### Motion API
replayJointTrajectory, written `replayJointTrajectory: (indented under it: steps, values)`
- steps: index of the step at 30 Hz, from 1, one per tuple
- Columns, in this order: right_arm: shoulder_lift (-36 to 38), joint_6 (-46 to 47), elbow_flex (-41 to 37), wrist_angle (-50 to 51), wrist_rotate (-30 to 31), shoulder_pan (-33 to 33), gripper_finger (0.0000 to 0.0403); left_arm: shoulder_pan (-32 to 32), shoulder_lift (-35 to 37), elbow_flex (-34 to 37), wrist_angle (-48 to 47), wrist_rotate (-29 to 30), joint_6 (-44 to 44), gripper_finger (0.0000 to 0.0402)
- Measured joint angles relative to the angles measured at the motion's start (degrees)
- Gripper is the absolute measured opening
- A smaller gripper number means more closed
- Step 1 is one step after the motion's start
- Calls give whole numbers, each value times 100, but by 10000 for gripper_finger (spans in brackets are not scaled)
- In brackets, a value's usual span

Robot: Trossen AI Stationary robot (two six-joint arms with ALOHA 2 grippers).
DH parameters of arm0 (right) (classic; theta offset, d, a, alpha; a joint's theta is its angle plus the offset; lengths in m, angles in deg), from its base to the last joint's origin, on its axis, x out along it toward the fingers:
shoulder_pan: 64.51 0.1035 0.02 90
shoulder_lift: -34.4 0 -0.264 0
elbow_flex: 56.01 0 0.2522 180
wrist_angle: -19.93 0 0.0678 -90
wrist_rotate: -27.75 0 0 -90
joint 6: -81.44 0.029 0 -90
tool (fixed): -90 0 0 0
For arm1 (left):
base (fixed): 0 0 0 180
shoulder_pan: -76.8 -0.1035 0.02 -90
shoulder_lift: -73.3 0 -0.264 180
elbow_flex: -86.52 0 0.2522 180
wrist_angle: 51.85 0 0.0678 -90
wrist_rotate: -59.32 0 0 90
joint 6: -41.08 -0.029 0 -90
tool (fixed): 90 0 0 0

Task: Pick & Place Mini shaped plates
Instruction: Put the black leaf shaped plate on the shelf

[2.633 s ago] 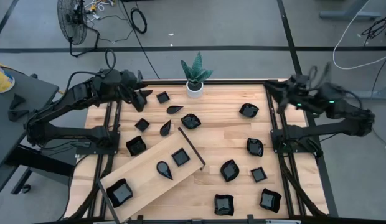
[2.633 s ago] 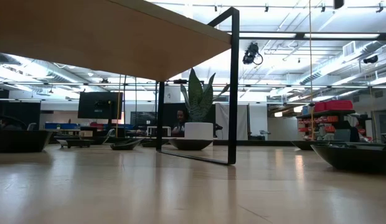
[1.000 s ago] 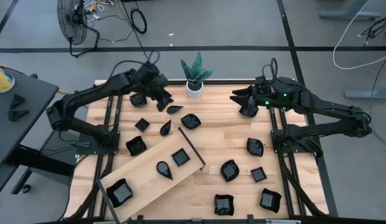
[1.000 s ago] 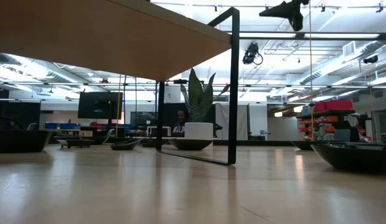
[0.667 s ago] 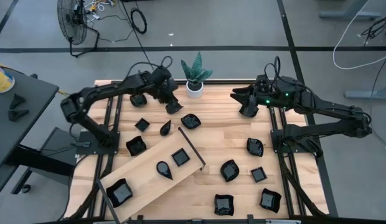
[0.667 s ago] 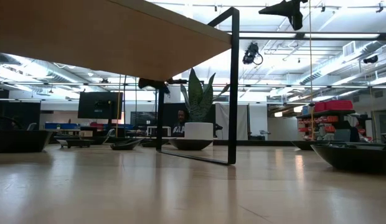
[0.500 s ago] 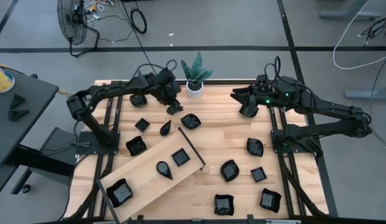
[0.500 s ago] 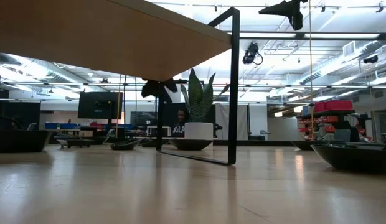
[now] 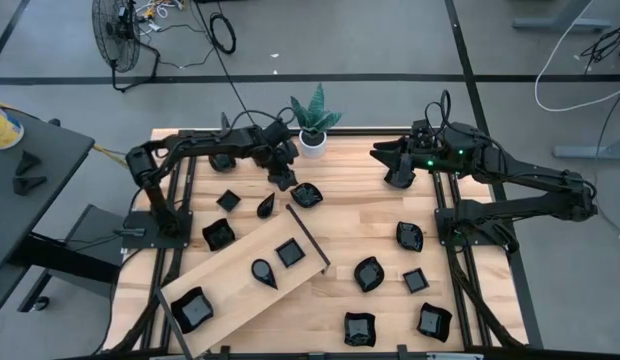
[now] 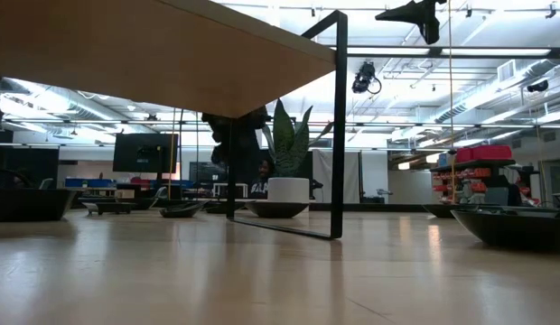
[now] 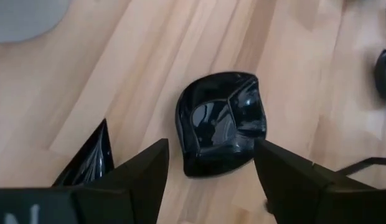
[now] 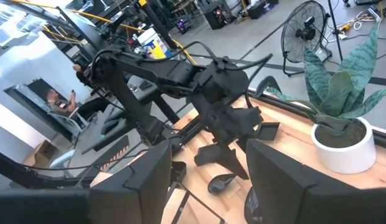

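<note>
Our left gripper [image 9: 286, 181] hangs with fingers spread wide, empty, just above a wavy mini plate [image 11: 221, 122] near the table's [image 9: 360, 225] far edge; our right gripper [image 9: 382, 160], also wide and empty, hovers high over the far part of the table, a little right of the middle.

Glossy black plate [image 11: 221, 121] (mirror-smooth) lies on matt pale wood table [image 11: 149, 68].
</note>
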Motion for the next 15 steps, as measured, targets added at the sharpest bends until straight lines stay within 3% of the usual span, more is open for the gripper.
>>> replayJointTrajectory:
  steps: [15]
  values:
    - [-2, -22, 0, -2, 11, 0, 210, 290, -629, -2, 30, 143, -105, 238]
